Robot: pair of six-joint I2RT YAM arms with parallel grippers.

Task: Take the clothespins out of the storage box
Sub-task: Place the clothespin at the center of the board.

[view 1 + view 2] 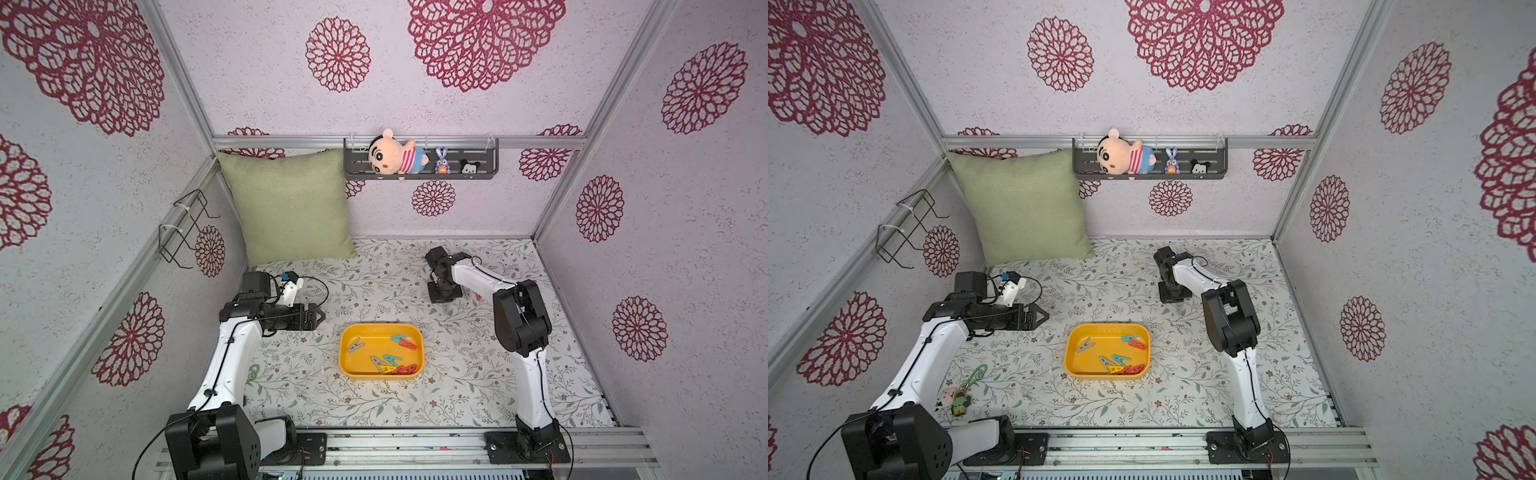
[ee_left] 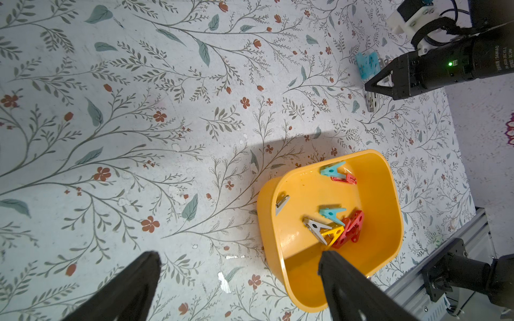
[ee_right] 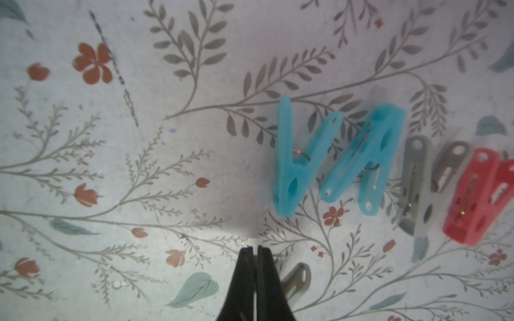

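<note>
White-linked left arm is folded at the elbow on the left of the storage box (image 1: pixel 374 330), forearm held level. The left gripper (image 1: pixel 320 317) is aimed toward the box's far-left corner and kept apart from it. Jaws are spread wide, nothing held.

Box is set flat on the table (image 1: pixel 291 374), long axis running side to side in both top views. Inside, clothespins are seen:
- grey pin (image 1: pixel 355 345) alone by the left wall, laid diagonal
- teal-and-red pair (image 1: pixel 404 341) by the far-right corner
- mixed heap (image 1: pixel 392 366) against the near wall, axes crossed

On the box's right, the right arm is bent high at the elbow and the forearm is angled down beyond the far-right corner. The right gripper (image 3: pixel 254 250) is pointed at the table, jaws pressed together, a grey pin between.

Beside those tips, clear of the box, more are laid in a row: teal pins (image 3: pixel 294 166), second grey pin (image 3: pixel 422 183), red pin (image 3: pixel 478 200). Long axes are roughly parallel, with one teal reversed.
</note>
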